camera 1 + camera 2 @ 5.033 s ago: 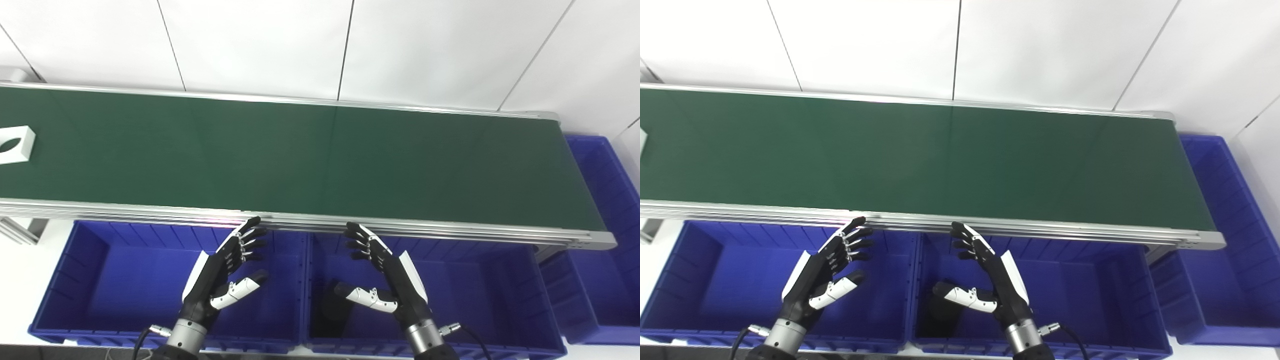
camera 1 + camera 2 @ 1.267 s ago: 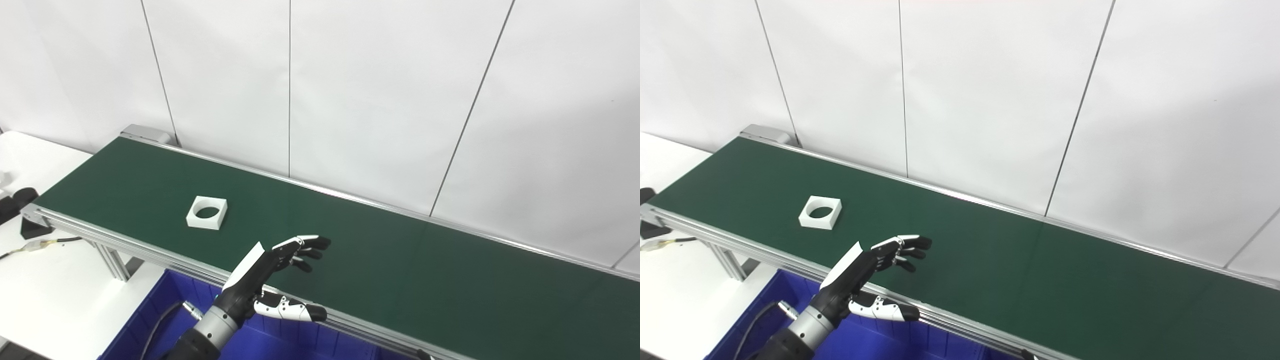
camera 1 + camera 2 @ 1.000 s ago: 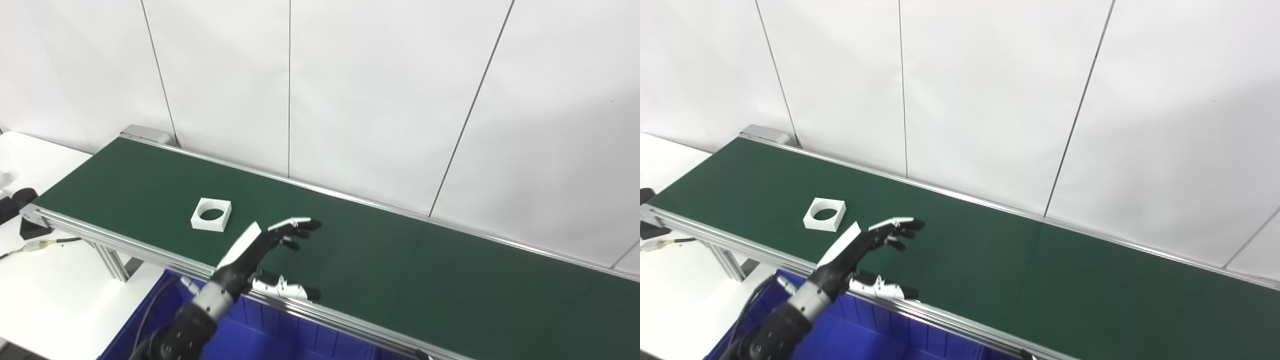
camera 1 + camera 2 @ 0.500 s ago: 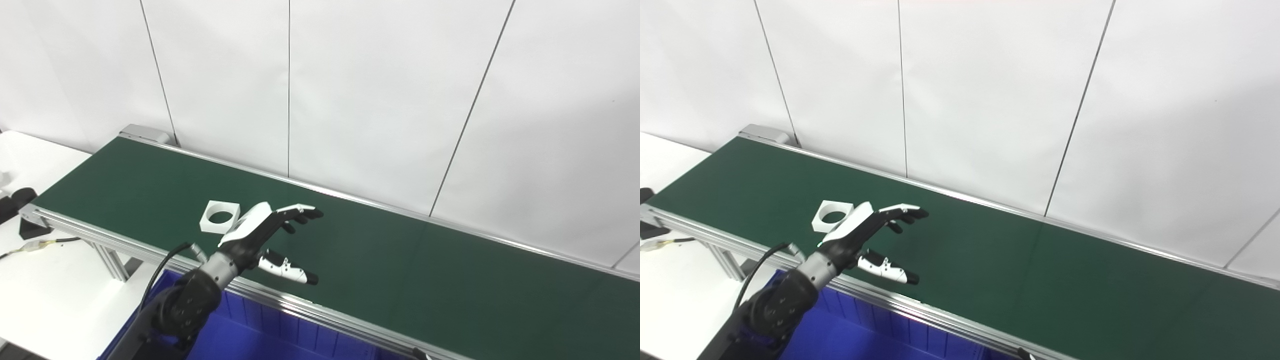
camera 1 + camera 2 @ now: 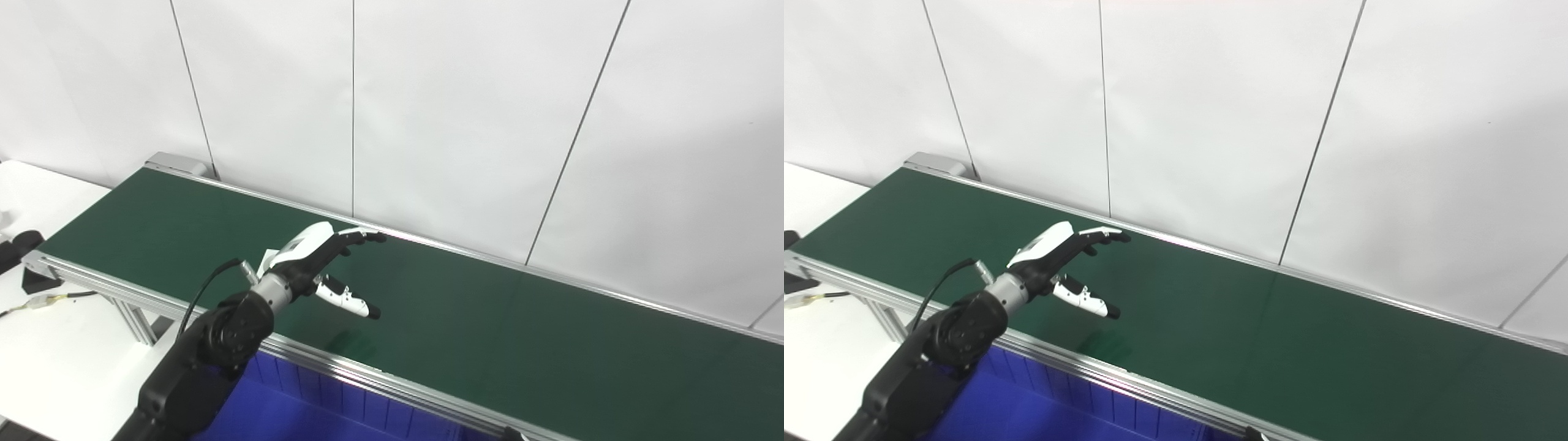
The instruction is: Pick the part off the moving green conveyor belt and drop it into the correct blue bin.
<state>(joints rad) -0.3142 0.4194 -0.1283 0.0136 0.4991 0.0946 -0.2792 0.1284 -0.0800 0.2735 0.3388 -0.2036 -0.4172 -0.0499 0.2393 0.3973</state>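
Reaching out over the green conveyor belt [image 5: 490,331], the left hand [image 5: 318,257] is raised above the belt surface, fingers [image 5: 361,236] extended and spread from the thumb [image 5: 346,301], grasping nothing. The right hand is almost out of view. The belt runs diagonally from upper left to lower right, edged by aluminium rails [image 5: 367,373] and backed by a white panelled wall [image 5: 465,122]. A blue bin [image 5: 1029,404] lies below the near rail. At far left a white table [image 5: 55,343] carries a cable [image 5: 55,298] and a black fixture [image 5: 18,245].

The white part [image 5: 265,263] is almost wholly hidden behind the hand and wrist; only a small white corner shows beside the wrist in the left eye view, resting on the belt. Its orientation and long axis cannot be told. A black cable [image 5: 940,278] loops from the wrist along the forearm [image 5: 961,331].
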